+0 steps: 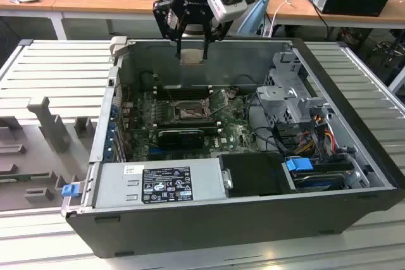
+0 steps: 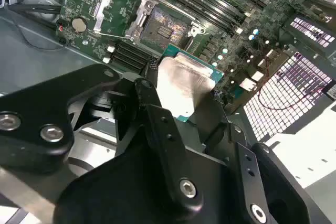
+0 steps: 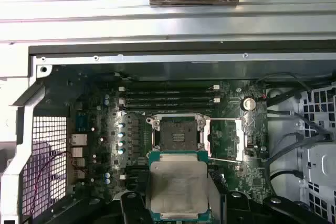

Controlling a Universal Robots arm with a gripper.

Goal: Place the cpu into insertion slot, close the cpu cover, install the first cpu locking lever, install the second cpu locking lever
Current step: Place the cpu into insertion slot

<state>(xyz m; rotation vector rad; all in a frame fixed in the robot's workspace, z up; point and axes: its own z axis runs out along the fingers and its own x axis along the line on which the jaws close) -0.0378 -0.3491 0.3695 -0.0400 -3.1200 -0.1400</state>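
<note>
Your thin, square, silver-beige cpu [image 1: 192, 55] hangs in the air well above the insertion slot [image 1: 188, 113], the square dark socket with a grey metal rim, and has not yet been seated. In both wrist views the chip [image 2: 181, 85] [image 3: 178, 187] shows its pale metal top and green edge, pinched at two opposite sides. The black gripper [image 1: 192, 61] is clenched on it, with its slim dark fingers [image 1: 179, 49] pointing down towards the slot.

The slot [image 3: 177, 134] [image 2: 163, 27] lies uncovered. The cpu cover [image 3: 224, 139] [image 2: 113, 11], a grey metal frame plate with a square cut-out, is folded back just beside the slot, and green board shows through its opening.

Around the slot spreads the green circuit board [image 1: 234, 134], with long black memory slots [image 3: 168, 95] running near the slot's far side. The board lies inside the open dark computer case [image 1: 221, 219], which rests on your ribbed grey metal bench [image 1: 57, 67].
</note>
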